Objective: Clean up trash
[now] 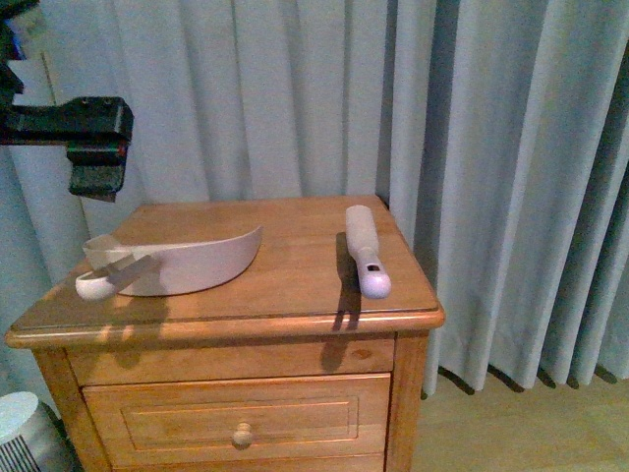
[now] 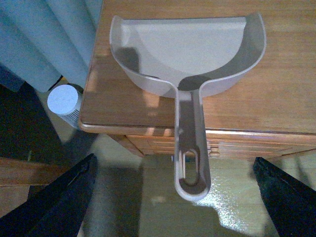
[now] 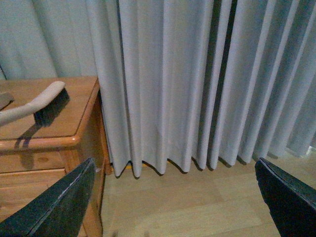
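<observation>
So, trash: not to be made out in any view; its place, look and long axis cannot be told
Left gripper (image 2: 174, 159): fingers (image 2: 64, 202) spread wide, clamped on nothing
Left arm (image 1: 93, 133): raised in the front view, well above the dustpan, not touching it
Dustpan (image 2: 182, 49): pale pink-grey, lying flat on the nightstand (image 1: 295, 295); in the left wrist view its handle sits between the two left fingers and well apart from both
Dustpan axis: long axis runs from the handle out to the scoop; the handle end juts past the wooden edge toward the fingers, and the open mouth faces away from them
Dustpan handle: a long slot near its rounded tip
Right gripper (image 3: 174, 161): fingers (image 3: 54, 207) wide apart, holding nothing, over the wooden floor (image 3: 197, 207) and facing the grey curtain (image 3: 197, 74)
Brush (image 3: 34, 106): pale handle, dark bristles underneath, on the nightstand top beyond the one right finger that sits nearer the nightstand, well apart from it
Brush axis: in the front view the brush (image 1: 364, 251) lies back to front, slotted handle tip near the front edge
Dustpan to brush: apart, bare wood between
Round white object (image 2: 64, 101): on the floor beside the nightstand, beyond the left finger on that side
</observation>
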